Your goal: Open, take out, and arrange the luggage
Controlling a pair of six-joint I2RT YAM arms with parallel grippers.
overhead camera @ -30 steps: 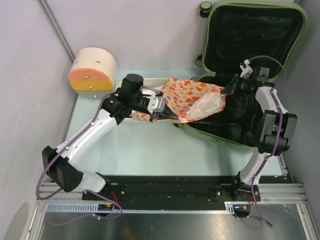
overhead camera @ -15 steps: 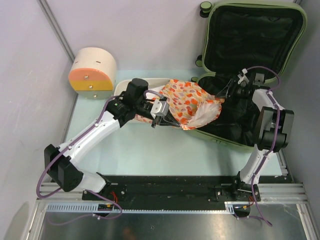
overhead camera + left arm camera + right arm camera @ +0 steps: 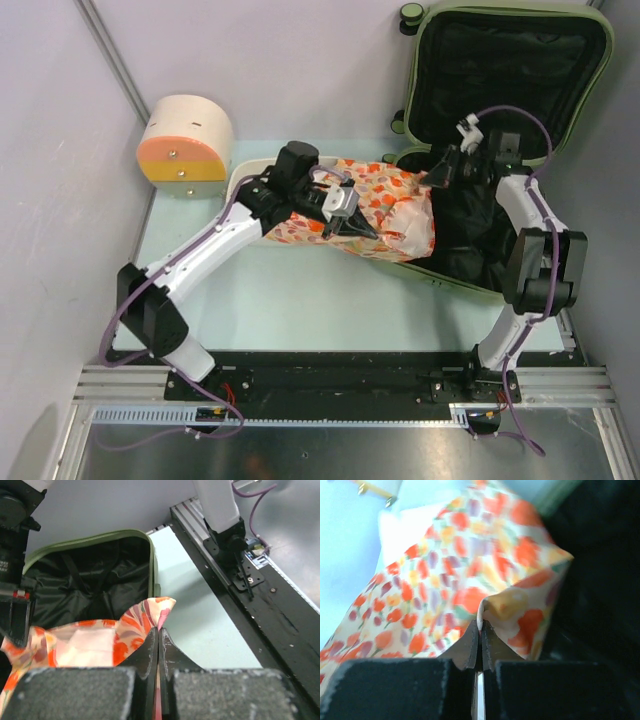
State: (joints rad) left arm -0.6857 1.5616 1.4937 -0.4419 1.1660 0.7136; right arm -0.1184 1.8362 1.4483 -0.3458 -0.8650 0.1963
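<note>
The left gripper (image 3: 358,222), clamped tight on the floral cloth (image 3: 395,200), had swung rightward towards the open luggage (image 3: 500,60) at the tabletop's (image 3: 300,290) far right corner. The right gripper (image 3: 437,172) had closed again, pinching its far corner (folding apparently under way).

Pale green table (image 3: 300,300), open olive luggage (image 3: 505,75) right, round drawer box (image 3: 185,135) left, white tub (image 3: 243,172) between

A round cream drawer box with an orange front (image 3: 185,140) is seen at the far left corner of a pale green tabletop (image 3: 300,300). Just beside it, a white rectangular tub (image 3: 240,178) is largely hidden from above by a crumpled cloth printed with orange and red flowers (image 3: 385,205). A black base plate (image 3: 340,375) is fitted along the near edge.
</note>
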